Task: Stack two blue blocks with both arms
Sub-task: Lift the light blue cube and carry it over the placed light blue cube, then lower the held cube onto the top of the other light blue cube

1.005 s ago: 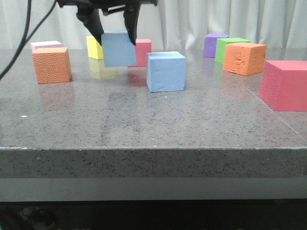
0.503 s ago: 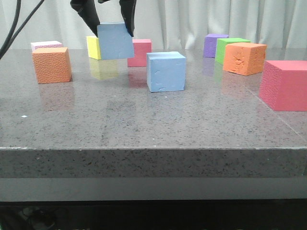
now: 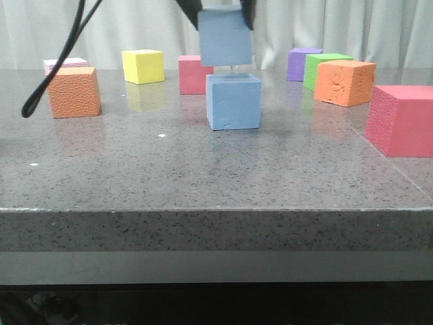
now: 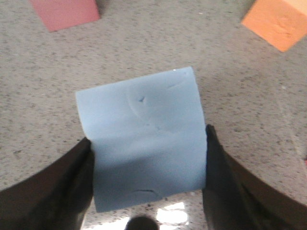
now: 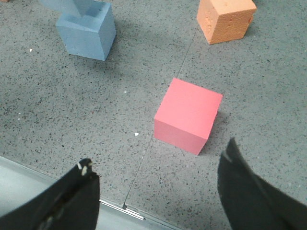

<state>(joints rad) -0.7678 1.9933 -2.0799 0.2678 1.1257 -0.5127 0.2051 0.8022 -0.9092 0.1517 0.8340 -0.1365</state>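
My left gripper (image 3: 222, 19) is shut on one pale blue block (image 3: 225, 39) and holds it in the air just above the second blue block (image 3: 234, 101), which rests on the grey table; a narrow gap shows between them. In the left wrist view the held block (image 4: 144, 139) sits between the black fingers (image 4: 218, 182) of that gripper (image 4: 146, 160). My right gripper (image 5: 160, 160) is open and empty over the table's near edge. The right wrist view also shows the resting blue block (image 5: 88, 31) with the held one (image 5: 72, 5) over it.
An orange cube (image 3: 73, 91) and a white block (image 3: 64, 64) stand at the left; yellow (image 3: 143, 66) and pink (image 3: 191, 74) cubes behind. Purple (image 3: 302, 63), green (image 3: 323, 66) and orange (image 3: 345, 82) cubes and a big pink cube (image 3: 404, 120) stand at the right. A black cable (image 3: 57, 71) hangs left.
My left gripper has carried the held blue block up and to the right, from in front of the yellow cube to just above the resting blue block.
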